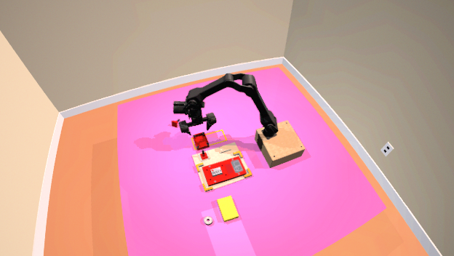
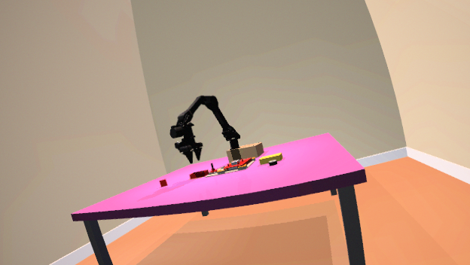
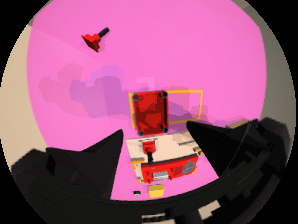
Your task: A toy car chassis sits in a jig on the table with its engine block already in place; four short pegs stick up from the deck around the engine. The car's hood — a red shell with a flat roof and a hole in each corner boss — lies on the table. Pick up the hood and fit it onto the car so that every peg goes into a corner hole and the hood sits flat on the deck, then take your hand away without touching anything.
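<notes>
The hood (image 1: 200,140) (image 2: 199,175) (image 3: 150,112), a red shell with dark corner bosses, lies on the table at the left end of a yellow outline (image 3: 201,105). My gripper (image 1: 198,132) (image 2: 195,161) (image 3: 156,128) is open and empty, fingers pointing down, well above the table near the hood. The red chassis (image 1: 226,178) (image 3: 177,171) sits in the jig (image 1: 218,156) (image 3: 172,144) between yellow corner brackets. The pale engine block (image 1: 216,171) (image 2: 235,162) (image 3: 160,176) is on its deck. The pegs are too small to make out clearly.
A small red piece with a black upright (image 1: 204,156) (image 3: 149,146) stands on the jig board beside the hood. Another red piece (image 1: 174,124) (image 2: 163,183) (image 3: 92,41) lies farther out. A yellow block (image 1: 228,208) (image 2: 270,159) and a white ring (image 1: 208,220) lie beyond the chassis.
</notes>
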`<action>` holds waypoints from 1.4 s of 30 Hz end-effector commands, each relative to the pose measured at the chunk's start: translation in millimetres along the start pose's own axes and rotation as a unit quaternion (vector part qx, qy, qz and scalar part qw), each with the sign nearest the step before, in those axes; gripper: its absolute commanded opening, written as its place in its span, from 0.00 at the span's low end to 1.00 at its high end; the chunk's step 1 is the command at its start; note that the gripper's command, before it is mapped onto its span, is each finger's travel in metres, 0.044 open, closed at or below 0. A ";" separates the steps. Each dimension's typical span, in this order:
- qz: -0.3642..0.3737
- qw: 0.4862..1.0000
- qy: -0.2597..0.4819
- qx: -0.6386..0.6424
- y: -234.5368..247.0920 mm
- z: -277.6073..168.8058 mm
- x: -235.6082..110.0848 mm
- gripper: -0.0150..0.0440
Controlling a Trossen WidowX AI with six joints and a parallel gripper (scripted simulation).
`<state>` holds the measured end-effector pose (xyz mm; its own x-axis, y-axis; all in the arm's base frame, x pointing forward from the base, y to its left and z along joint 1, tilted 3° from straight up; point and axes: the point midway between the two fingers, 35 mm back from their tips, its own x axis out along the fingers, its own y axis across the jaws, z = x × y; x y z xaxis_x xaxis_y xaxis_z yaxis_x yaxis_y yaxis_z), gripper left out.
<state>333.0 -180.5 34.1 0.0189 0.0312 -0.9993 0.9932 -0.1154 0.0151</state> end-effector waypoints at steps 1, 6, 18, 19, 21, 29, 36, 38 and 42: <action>0.001 1.000 0.002 0.002 0.6 -0.5 2.8 1.00; 0.001 1.000 0.002 0.002 0.7 -0.5 6.3 1.00; 0.001 1.000 0.002 0.002 0.9 -0.5 14.7 1.00; 0.001 1.000 0.002 0.002 0.9 -0.5 15.4 1.00; 0.001 1.000 0.002 0.002 0.9 -0.5 16.8 1.00; 0.001 1.000 0.002 0.002 0.8 -0.6 22.4 1.00; 0.001 1.000 0.002 0.002 0.7 -0.8 27.3 1.00; 0.001 1.000 0.002 0.002 0.6 -0.9 28.7 1.00; 0.001 1.000 0.002 0.002 0.4 -1.0 31.4 1.00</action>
<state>333.7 -179.4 4.8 0.0190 0.0313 -0.9993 0.9932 -0.1157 0.0152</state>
